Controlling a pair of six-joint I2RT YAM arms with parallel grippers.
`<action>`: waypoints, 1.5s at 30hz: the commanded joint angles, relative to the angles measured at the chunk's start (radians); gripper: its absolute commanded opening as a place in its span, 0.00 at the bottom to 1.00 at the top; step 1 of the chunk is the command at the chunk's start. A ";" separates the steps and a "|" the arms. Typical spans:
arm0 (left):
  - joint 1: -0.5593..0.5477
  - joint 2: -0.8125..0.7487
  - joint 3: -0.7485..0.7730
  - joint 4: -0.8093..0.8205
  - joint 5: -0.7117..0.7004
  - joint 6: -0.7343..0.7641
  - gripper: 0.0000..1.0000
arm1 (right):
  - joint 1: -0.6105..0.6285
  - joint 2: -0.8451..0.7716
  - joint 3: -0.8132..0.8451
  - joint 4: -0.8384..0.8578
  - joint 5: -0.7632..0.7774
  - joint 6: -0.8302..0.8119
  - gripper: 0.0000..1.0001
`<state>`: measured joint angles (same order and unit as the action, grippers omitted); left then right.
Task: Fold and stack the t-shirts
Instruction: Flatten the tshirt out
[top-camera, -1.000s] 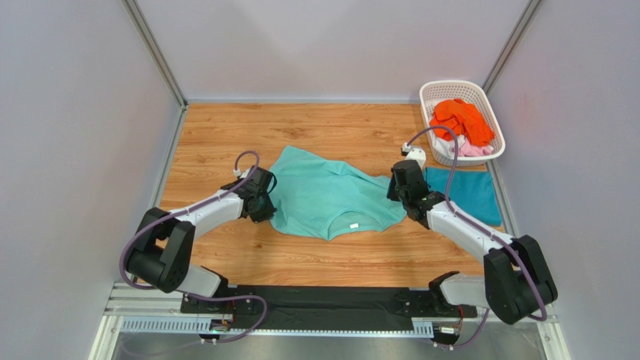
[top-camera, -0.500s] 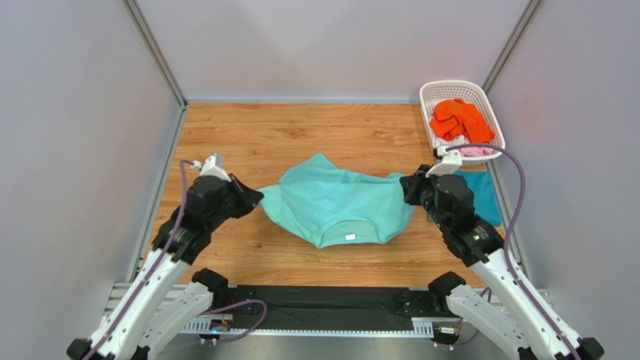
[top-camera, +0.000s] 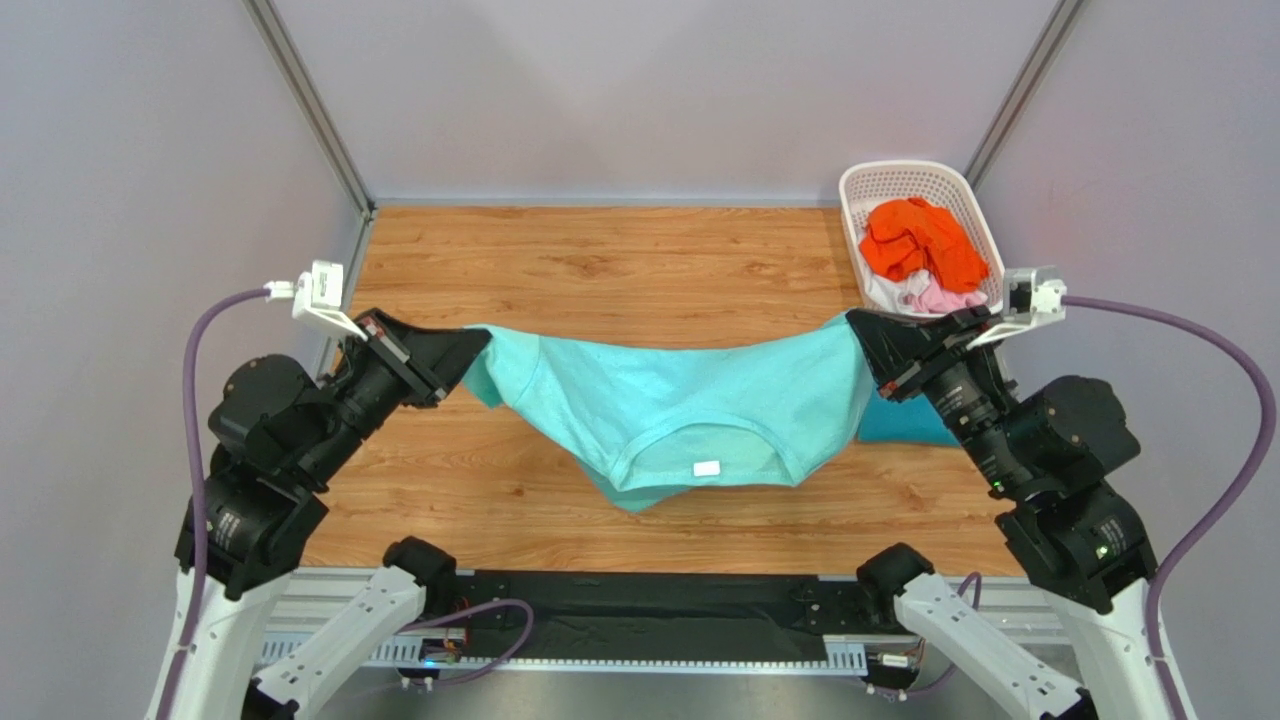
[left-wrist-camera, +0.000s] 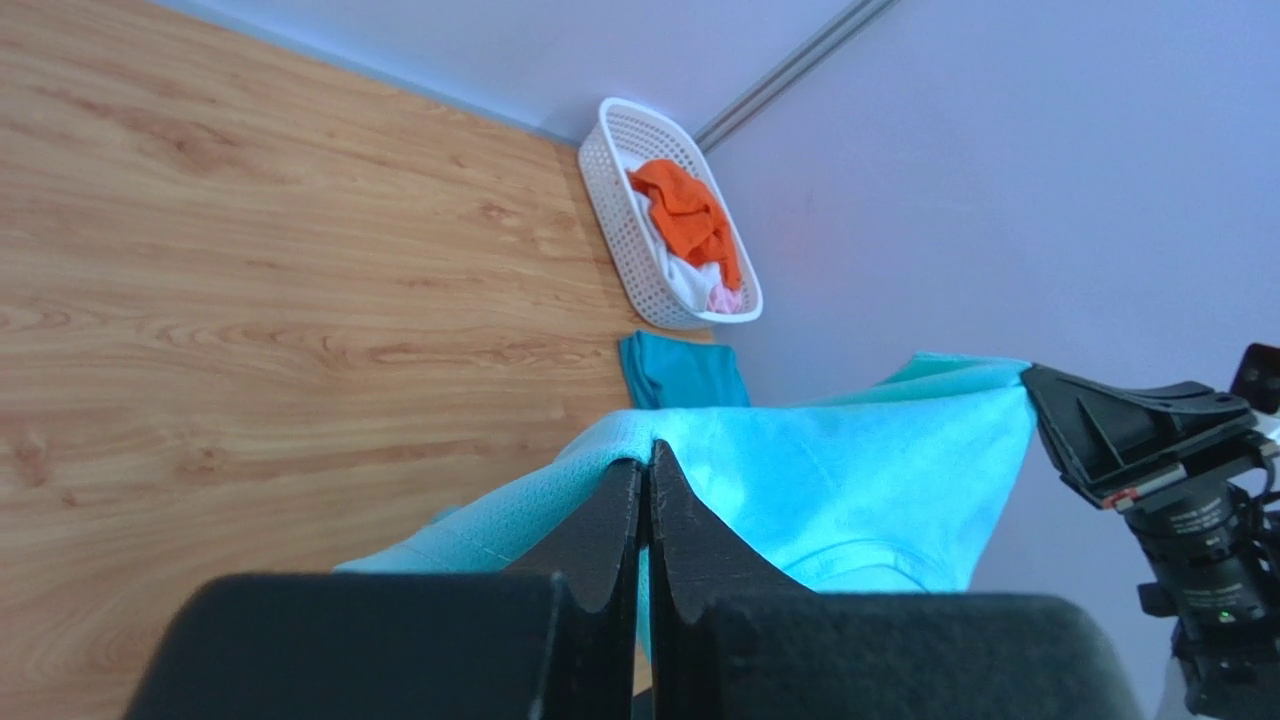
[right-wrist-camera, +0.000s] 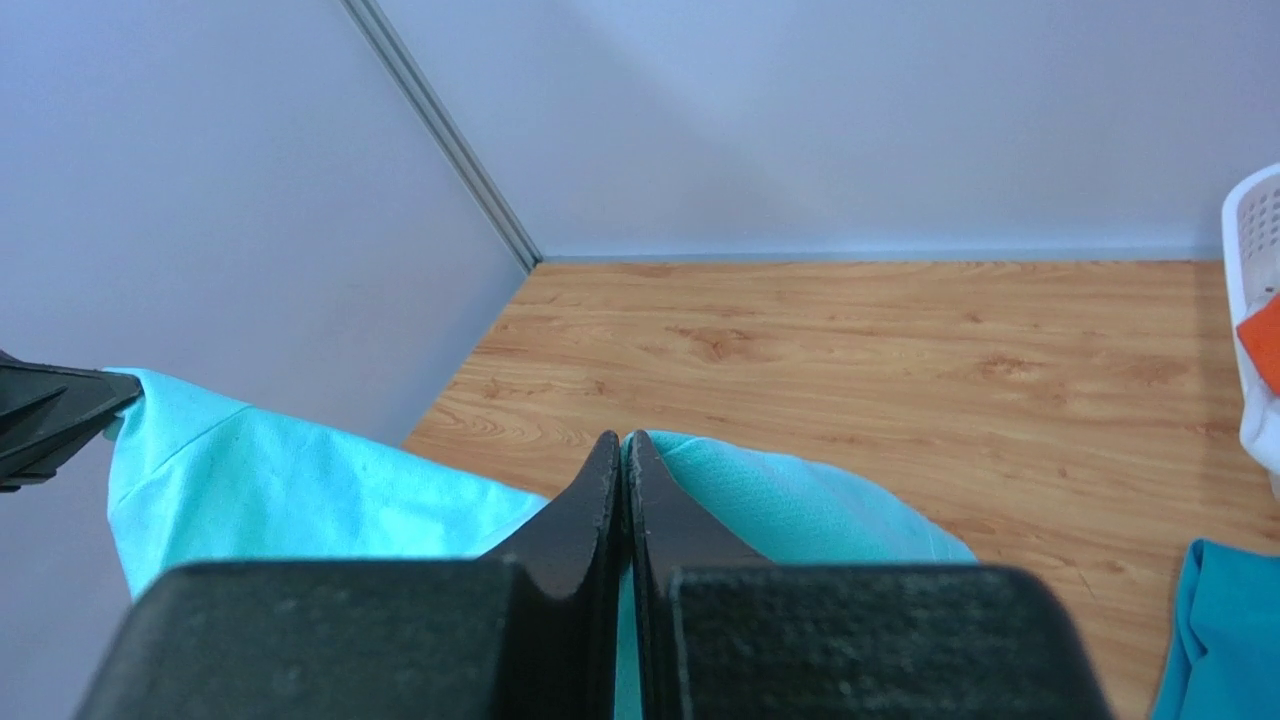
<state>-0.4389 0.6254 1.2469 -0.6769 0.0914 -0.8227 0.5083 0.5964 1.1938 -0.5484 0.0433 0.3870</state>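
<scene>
Aloft, the mint tee (top-camera: 676, 402) hangs stretched over the bench (top-camera: 601, 270), sagging mid-span with its collar low, its ends pinched by the left claw (top-camera: 469, 347) and right claw (top-camera: 863, 333).

Mint green t-shirt (top-camera: 676, 398), white lattice basket (top-camera: 851, 203)

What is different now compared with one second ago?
Both arms rose and spread apart: the left gripper and the right gripper, shut on the mint green shirt, lifted it up from the table and stretched it between them. The basket and the teal shirt stayed in place.
</scene>
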 joint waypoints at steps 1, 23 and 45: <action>-0.003 0.086 0.095 -0.042 -0.024 0.066 0.00 | 0.004 0.089 0.059 -0.002 0.009 -0.045 0.00; 0.364 0.886 1.021 -0.228 0.265 0.140 0.00 | -0.137 0.781 0.762 -0.010 -0.092 -0.163 0.00; 0.364 0.056 -0.577 -0.239 -0.150 -0.041 1.00 | -0.134 0.203 -0.551 -0.059 -0.102 0.018 1.00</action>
<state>-0.0780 0.7151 0.6327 -0.9211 -0.0063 -0.8452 0.3725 0.8509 0.6159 -0.6594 -0.0700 0.3916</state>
